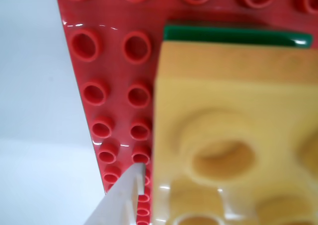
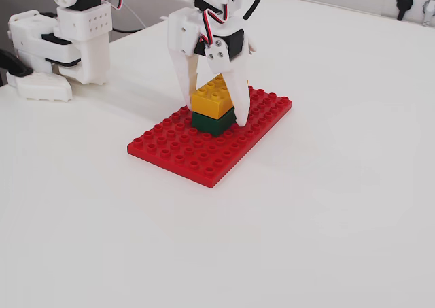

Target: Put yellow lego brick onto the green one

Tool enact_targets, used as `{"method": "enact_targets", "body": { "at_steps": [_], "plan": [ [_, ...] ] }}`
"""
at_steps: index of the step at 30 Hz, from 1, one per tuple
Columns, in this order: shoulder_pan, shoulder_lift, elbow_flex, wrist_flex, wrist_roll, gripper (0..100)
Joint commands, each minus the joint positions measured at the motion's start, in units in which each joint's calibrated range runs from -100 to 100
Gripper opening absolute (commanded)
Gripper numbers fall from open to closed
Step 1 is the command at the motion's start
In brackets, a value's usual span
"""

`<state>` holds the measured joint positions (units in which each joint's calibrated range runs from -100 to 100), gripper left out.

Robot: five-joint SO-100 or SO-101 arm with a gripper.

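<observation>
Fixed view: the yellow lego brick [image 2: 212, 94] is seated on the green one [image 2: 213, 122], between the jaws. The jaws look spread beside it rather than clamped; a straight lift clear is called for.

Wrist view: camera rides on arm, looks steeply down, very close, blurred; yellow lego brick [image 1: 233, 135] fills lower right, strip of green one [image 1: 233, 35] beyond, red baseplate [image 1: 107, 61] at left.

Fixed view: camera stands off bench [image 2: 326, 206], raised, angled down, takes in whole baseplate [image 2: 197, 155], hand [image 2: 214, 114], arm base.

Shared: brick stack [image 2: 213, 104], surrounding baseplate studs.
</observation>
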<state>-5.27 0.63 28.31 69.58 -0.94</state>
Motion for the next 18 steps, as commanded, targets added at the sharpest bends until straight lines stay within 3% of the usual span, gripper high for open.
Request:
{"method": "enact_targets", "body": {
  "at_steps": [1,8,18],
  "plan": [
    [-0.4,-1.8,-1.8,1.4,0.3,37],
    [-0.3,-3.5,-11.0,11.8,-0.2,38],
    [-0.6,-21.1,-18.0,27.7,-0.2,37]
  ]
}}
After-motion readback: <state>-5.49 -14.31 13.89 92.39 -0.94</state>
